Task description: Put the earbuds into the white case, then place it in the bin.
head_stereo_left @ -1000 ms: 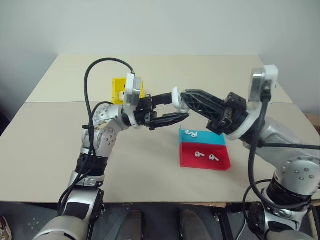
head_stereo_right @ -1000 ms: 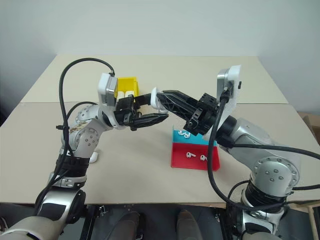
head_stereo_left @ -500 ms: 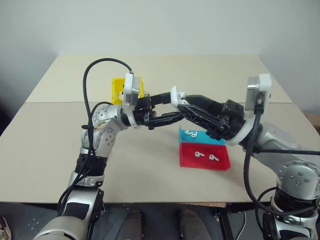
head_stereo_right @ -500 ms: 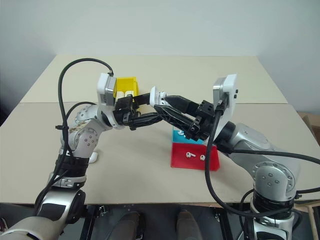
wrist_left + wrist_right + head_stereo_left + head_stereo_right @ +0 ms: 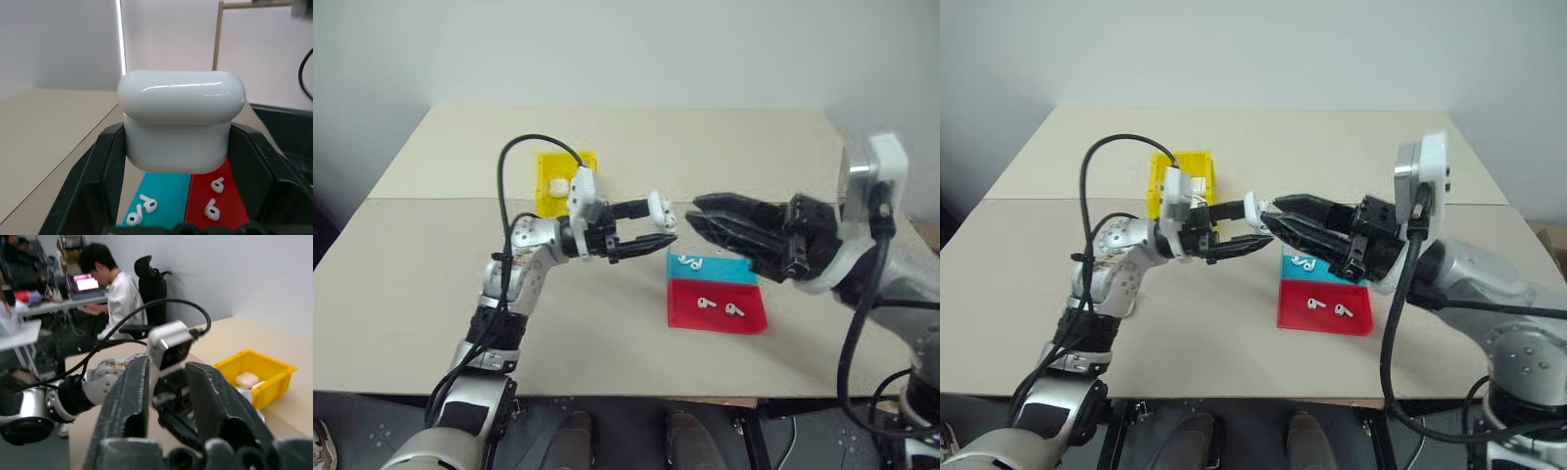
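My left gripper [image 5: 651, 227] is shut on the white case [image 5: 658, 207], held above the table with its lid open; in the left wrist view the case [image 5: 181, 117] sits between both fingers. My right gripper [image 5: 697, 211] points at it from the right, a short way off, with a narrow gap between its fingers [image 5: 132, 401] and nothing in them. Several earbuds lie below: two on the tray's blue half [image 5: 686, 261] and two on its red half [image 5: 720, 306]. The yellow bin [image 5: 540, 186] stands behind my left arm.
The blue-and-red tray [image 5: 690, 318] lies flat under and in front of the grippers. Another white case [image 5: 558, 186] lies inside the bin. A person [image 5: 122, 298] sits at a desk beyond the table's left side.
My right gripper let go of the case, drew back to the right and widened. My left gripper sank and moved forward with the case.
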Controlling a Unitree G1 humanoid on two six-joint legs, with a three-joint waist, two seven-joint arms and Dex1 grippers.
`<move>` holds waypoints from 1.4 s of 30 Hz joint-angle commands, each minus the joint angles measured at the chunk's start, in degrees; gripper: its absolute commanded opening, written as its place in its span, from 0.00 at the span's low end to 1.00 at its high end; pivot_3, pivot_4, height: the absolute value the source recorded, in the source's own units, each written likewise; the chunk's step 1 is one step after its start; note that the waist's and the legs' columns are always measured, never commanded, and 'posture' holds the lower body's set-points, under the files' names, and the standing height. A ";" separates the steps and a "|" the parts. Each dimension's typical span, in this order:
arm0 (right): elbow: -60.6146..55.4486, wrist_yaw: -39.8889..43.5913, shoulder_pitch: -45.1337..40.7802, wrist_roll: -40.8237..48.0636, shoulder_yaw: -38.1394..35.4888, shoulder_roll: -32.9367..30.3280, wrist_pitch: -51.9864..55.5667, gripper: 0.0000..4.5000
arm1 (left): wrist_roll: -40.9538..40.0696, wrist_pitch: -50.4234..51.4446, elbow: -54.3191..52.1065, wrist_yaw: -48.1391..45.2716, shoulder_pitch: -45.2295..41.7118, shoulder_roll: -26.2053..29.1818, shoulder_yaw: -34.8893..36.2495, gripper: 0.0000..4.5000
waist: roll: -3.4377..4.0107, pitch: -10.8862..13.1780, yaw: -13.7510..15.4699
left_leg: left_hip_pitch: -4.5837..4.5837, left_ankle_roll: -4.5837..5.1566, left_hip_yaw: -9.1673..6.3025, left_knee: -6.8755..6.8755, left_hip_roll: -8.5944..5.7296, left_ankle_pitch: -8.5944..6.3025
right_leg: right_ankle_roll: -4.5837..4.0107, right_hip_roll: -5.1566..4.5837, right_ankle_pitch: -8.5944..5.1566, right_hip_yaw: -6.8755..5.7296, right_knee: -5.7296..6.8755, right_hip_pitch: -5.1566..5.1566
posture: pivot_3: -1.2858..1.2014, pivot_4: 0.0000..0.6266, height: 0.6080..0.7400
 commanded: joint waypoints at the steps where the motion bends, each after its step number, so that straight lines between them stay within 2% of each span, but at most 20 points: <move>1: 0.35 6.13 -6.30 -9.35 7.06 -5.51 -0.23 0.02 | 3.78 -4.09 0.76 2.19 -2.62 -1.22 -1.43 0.62 | 0.00 0.00 -0.01 | -0.03 0.00 0.10 0.00 0.01 0.00 | 0.00 0.01 0.00 -0.04 -0.01 -0.03 | 0.52 0.24 1.00; 5: 4.06 11.80 -16.78 -25.33 23.15 -9.07 0.04 0.01 | 3.89 -5.42 0.12 2.24 -3.16 -2.22 -1.51 0.62 | 0.01 0.00 -0.23 | -0.18 0.00 0.26 0.01 0.03 0.00 | -0.01 0.00 0.00 0.01 -0.02 -0.22 | 0.52 0.24 1.00; 7: 6.46 14.37 -19.74 -31.65 28.57 -9.05 -1.07 0.01 | 3.74 -5.69 -0.58 2.27 -3.14 -2.20 -1.26 0.62 | 0.01 0.00 -0.14 | -0.19 0.00 0.29 0.01 0.03 0.00 | -0.01 -0.01 0.00 0.01 -0.03 -0.21 | 0.52 0.24 1.00; 12: 10.06 17.92 -22.49 -41.23 33.66 -7.25 -2.77 0.01 | 2.89 -5.50 -3.61 3.06 -1.80 -1.38 -0.23 0.62 | 0.01 0.00 0.05 | -0.27 0.00 0.29 0.07 0.03 0.00 | -0.01 -0.03 0.00 0.01 -0.01 -0.27 | 0.52 0.24 1.00; 17: 10.38 20.19 -17.47 -42.09 28.33 -8.49 -3.00 0.01 | -1.90 -2.26 -10.30 4.80 2.88 1.67 5.11 0.62 | 0.00 0.00 0.11 | -0.33 0.08 0.07 0.08 0.07 -0.05 | 0.00 -0.07 0.00 -0.02 -0.06 -0.26 | 0.52 0.24 1.00; 20: 11.20 16.49 -15.15 -36.97 19.21 -4.16 0.19 0.01 | -2.94 -0.62 -13.69 7.71 5.68 3.20 7.88 0.62 | -0.02 0.01 0.12 | -0.32 0.10 -0.11 0.15 0.10 -0.06 | -0.01 -0.08 0.00 -0.07 -0.03 -0.23 | 0.52 0.24 1.00; 23: 9.88 11.71 -11.06 -33.22 9.86 1.49 -0.40 0.01 | -0.81 -0.57 -13.68 14.34 6.67 2.35 10.02 0.62 | -0.01 0.00 0.21 | -0.24 0.10 -0.18 0.22 0.07 -0.06 | -0.01 -0.09 0.01 -0.08 0.08 -0.14 | 0.52 0.24 1.00; 24: 9.10 9.47 -9.34 -32.28 7.15 3.37 0.00 0.01 | 0.79 0.29 -12.82 19.89 5.82 0.82 11.09 0.62 | -0.01 0.00 0.39 | -0.20 0.10 -0.20 0.22 0.07 -0.06 | -0.01 -0.08 0.01 -0.10 0.08 -0.09 | 0.52 0.24 1.00; 27: 4.23 4.93 -0.79 -32.71 4.79 5.22 2.75 0.01 | 8.84 2.23 -3.92 43.63 -0.96 -5.17 15.38 0.62 | -0.06 -0.02 1.62 | -0.25 0.10 -0.32 0.40 0.02 -0.06 | 0.09 -0.11 0.07 -0.20 0.05 0.02 | 0.52 0.24 1.00; 29: 1.49 3.55 2.67 -33.99 6.08 5.42 2.44 0.01 | 11.40 0.92 0.61 49.30 -3.48 -6.21 16.34 0.62 | -0.08 -0.03 1.63 | -0.29 0.10 -0.31 0.42 -0.02 -0.06 | 0.15 -0.12 0.15 -0.19 -0.04 0.02 | 0.52 0.24 1.00; 31: -0.93 1.02 4.63 -35.16 8.57 6.85 2.66 0.01 | 16.52 -1.49 11.49 56.94 -8.56 -6.16 15.64 0.62 | -0.07 -0.03 1.33 | -0.32 0.10 -0.22 0.37 -0.08 -0.06 | 0.16 -0.13 0.15 -0.06 -0.01 -0.09 | 0.52 0.24 1.00; 34: -2.25 -1.48 4.75 -35.01 9.46 8.71 3.86 0.01 | 21.47 -5.43 24.27 63.11 -13.92 -5.85 14.05 0.62 | -0.07 -0.03 1.21 | -0.30 0.10 -0.24 0.31 -0.08 -0.06 | 0.15 -0.07 0.15 -0.06 0.00 -0.15 | 0.52 0.24 1.00; 37: -3.07 -2.67 4.42 -34.25 9.02 9.78 4.44 0.01 | 22.77 -11.02 33.94 61.11 -17.10 -5.84 12.32 0.62 | -0.07 -0.03 1.36 | -0.33 0.10 -0.22 0.30 -0.12 -0.06 | 0.16 -0.10 0.15 -0.08 -0.06 -0.13 | 0.52 0.24 1.00; 42: -3.73 -2.64 5.03 -33.51 7.88 9.33 4.11 0.00 | 22.17 -14.13 40.74 60.51 -19.99 -5.50 12.98 0.99 | -0.08 -0.03 1.34 | -0.39 0.10 0.03 0.29 -0.11 -0.06 | 0.16 -0.10 0.15 -0.13 -0.09 -0.16 | 0.52 0.24 1.00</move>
